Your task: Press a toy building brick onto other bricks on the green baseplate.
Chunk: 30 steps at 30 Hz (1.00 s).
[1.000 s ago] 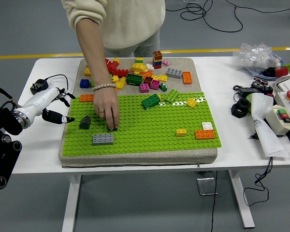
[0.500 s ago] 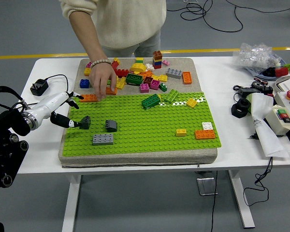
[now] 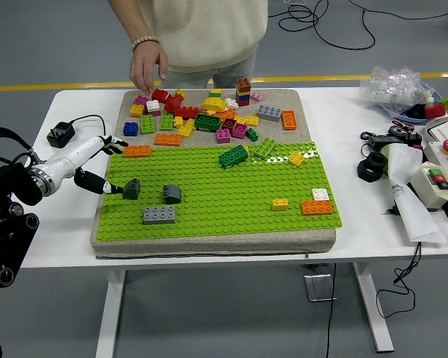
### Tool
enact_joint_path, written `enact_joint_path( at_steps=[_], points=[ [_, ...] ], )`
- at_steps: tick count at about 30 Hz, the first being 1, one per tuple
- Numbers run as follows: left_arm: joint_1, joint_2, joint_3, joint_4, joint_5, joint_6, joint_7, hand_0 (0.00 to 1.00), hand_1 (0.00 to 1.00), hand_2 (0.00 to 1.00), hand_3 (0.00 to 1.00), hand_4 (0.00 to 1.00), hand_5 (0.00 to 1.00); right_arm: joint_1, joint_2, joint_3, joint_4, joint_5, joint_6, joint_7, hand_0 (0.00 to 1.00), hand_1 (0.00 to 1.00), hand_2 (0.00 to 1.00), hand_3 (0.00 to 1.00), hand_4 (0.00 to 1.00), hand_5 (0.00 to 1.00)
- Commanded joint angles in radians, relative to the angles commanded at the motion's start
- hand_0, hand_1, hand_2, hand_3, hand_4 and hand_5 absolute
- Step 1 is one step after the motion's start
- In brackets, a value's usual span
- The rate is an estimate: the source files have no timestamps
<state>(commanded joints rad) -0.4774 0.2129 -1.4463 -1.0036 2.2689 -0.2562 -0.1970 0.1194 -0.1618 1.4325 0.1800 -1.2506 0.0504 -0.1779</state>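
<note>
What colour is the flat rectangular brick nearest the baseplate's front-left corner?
Grey. The brick sits on the green baseplate, clearest in the head view.

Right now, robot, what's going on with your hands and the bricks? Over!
Left hand open at the green baseplate edge, thumb near the dark grey brick. Right hand not in view. Person's hand up off the table, nothing in the way.

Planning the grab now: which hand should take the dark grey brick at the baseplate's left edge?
Left. The left hand is open right beside the dark grey brick; no right hand is in view.
</note>
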Motion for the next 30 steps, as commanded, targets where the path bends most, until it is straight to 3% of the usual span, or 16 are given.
enact_joint_path(
  at_steps=[5,6,17,18,23,24,29,30],
  points=[
    [-0.001,-0.002,0.001,0.001,0.0,0.022,-0.001,0.844,0.745,0.614,0.759,0.699,0.002,-0.001,0.0,0.001,0.0,-0.001,0.002,0.0,0.787,0.721,0.763,0.769,0.998,0.692],
    [-0.001,-0.002,0.001,0.001,0.0,0.026,-0.001,0.799,0.684,0.555,0.628,0.495,0.002,-0.001,0.0,0.001,0.0,0.0,0.002,0.0,0.787,0.721,0.762,0.767,0.998,0.691],
    [-0.002,-0.002,-0.003,0.001,0.0,0.028,-0.003,0.786,0.656,0.547,0.605,0.472,0.002,0.0,0.001,0.003,0.0,-0.001,0.002,0.001,0.787,0.721,0.76,0.768,0.998,0.691],
    [-0.002,-0.002,-0.004,0.001,0.0,0.024,-0.005,0.813,0.683,0.57,0.637,0.512,0.002,0.0,0.001,0.003,0.0,-0.002,0.002,0.001,0.787,0.721,0.76,0.767,0.998,0.692],
    [-0.001,-0.001,-0.006,0.001,0.0,0.007,-0.015,0.813,0.683,0.57,0.637,0.512,0.002,-0.001,0.0,0.004,0.0,-0.004,0.003,0.0,0.787,0.721,0.76,0.767,0.998,0.692],
    [-0.001,-0.001,-0.007,0.0,0.0,0.005,-0.016,0.843,0.754,0.664,0.807,0.764,0.002,-0.001,0.0,0.004,0.0,-0.004,0.003,0.0,0.787,0.721,0.761,0.767,0.998,0.691],
    [-0.001,-0.002,-0.006,-0.001,0.0,0.0,-0.021,0.843,0.754,0.664,0.807,0.764,0.002,-0.002,0.0,0.004,0.0,-0.006,0.003,0.0,0.787,0.721,0.761,0.767,0.998,0.691],
    [-0.001,-0.002,-0.006,-0.001,0.0,0.0,-0.022,0.874,0.774,0.757,0.833,0.88,0.037,-0.002,0.001,0.005,0.0,-0.006,0.003,0.0,0.787,0.721,0.761,0.767,0.998,0.692]
  ],
)
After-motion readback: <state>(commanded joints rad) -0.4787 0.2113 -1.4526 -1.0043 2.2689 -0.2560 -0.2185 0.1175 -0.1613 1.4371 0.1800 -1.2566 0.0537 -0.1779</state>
